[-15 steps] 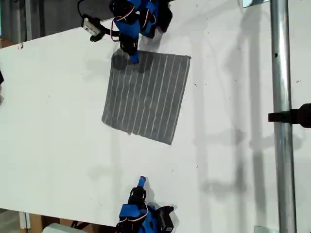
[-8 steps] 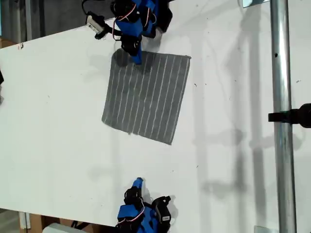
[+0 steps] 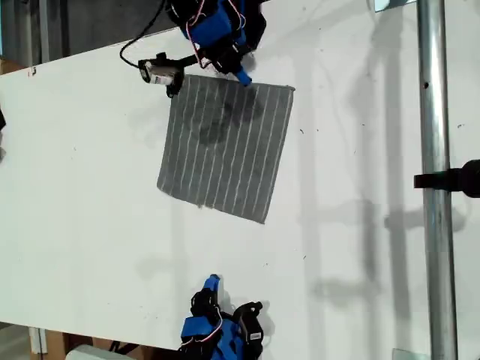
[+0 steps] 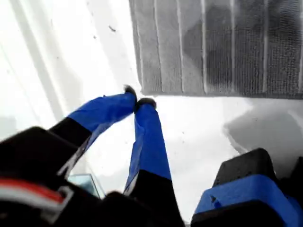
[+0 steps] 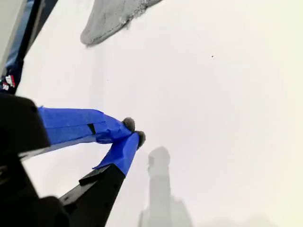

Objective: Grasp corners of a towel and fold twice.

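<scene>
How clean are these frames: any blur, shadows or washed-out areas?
Exterior view: sharp, with soft arm shadows on the towel and the table. First wrist view: my first gripper and the arm's housing are blurred, and a dark shadow lies on the towel. Second wrist view: the table is washed out, and my second gripper is soft.
</scene>
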